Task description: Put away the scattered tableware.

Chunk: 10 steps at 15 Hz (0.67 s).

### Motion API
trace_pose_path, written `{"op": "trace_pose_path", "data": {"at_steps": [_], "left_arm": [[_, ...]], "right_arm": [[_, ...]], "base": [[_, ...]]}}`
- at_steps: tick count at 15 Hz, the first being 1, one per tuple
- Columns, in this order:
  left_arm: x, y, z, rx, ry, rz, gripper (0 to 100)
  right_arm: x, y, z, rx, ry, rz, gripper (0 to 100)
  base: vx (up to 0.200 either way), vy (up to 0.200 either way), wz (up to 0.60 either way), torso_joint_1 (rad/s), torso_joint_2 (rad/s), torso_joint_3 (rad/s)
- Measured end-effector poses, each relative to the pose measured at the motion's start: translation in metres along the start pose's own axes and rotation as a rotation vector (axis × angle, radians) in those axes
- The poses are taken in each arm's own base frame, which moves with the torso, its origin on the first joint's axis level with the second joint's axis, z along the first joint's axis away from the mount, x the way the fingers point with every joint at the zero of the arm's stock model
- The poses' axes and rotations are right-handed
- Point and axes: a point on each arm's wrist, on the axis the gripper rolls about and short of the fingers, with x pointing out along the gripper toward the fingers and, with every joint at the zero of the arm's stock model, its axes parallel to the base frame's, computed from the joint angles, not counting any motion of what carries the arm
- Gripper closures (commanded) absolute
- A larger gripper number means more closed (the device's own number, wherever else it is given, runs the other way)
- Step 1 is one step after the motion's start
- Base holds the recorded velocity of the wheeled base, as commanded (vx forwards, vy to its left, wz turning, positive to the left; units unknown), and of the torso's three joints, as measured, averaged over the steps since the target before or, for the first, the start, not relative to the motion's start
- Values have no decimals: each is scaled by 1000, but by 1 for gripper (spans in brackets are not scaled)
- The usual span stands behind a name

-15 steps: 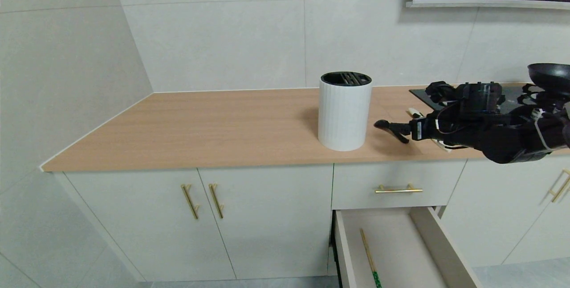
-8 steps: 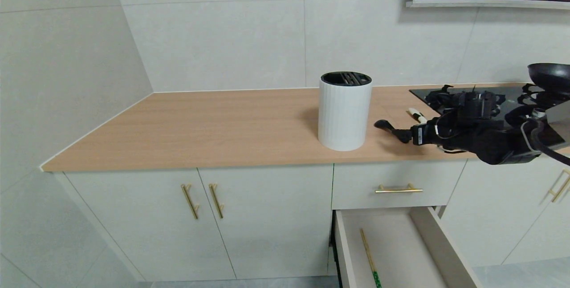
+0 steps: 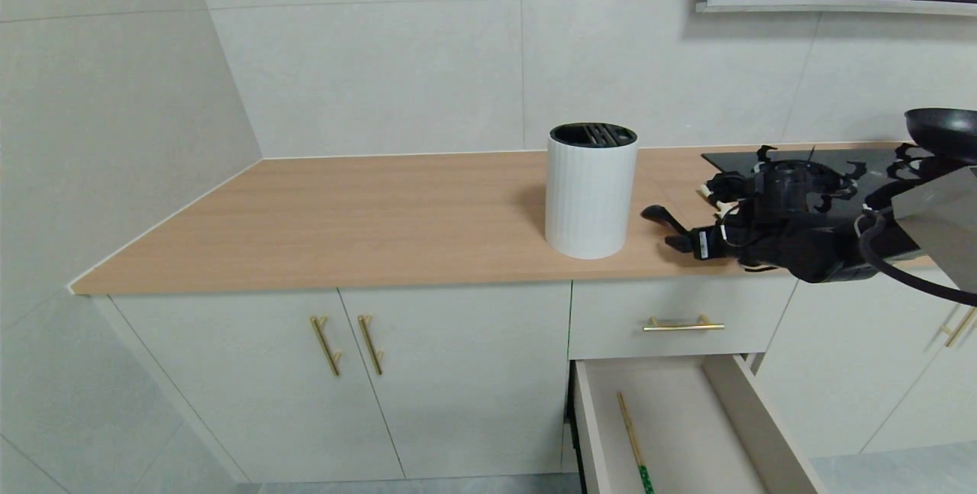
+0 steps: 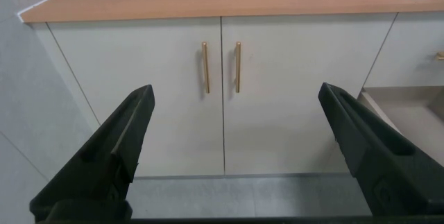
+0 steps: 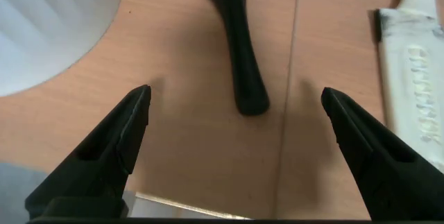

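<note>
The right claw [image 5: 234, 98] is wide open and holds nothing. It hangs low over the desk [image 3: 343, 211]. The thin end of a black spoon [image 5: 239, 57] lies flat on the desk between its two fingers. A white pot [image 3: 591, 192] stands just beside the spoon. A white knife [image 5: 413, 71] lies on the spoon's other side. The drawer [image 3: 752, 418] below is open, with one chopstick [image 3: 632, 437] inside. The left claw [image 4: 236, 91] is wide open and empty too, down in front of the cupboard doors [image 4: 291, 113].
</note>
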Motion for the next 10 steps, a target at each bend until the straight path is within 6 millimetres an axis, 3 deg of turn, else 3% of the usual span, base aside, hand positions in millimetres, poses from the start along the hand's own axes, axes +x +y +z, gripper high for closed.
{"op": "trace_pose_path", "data": {"at_steps": [10], "left_arm": [[0, 0, 0, 0, 0, 0, 0]], "right_arm": [[16, -1, -9, 2, -10, -12, 0]], "base": [[0, 0, 0, 0, 0, 0]]}}
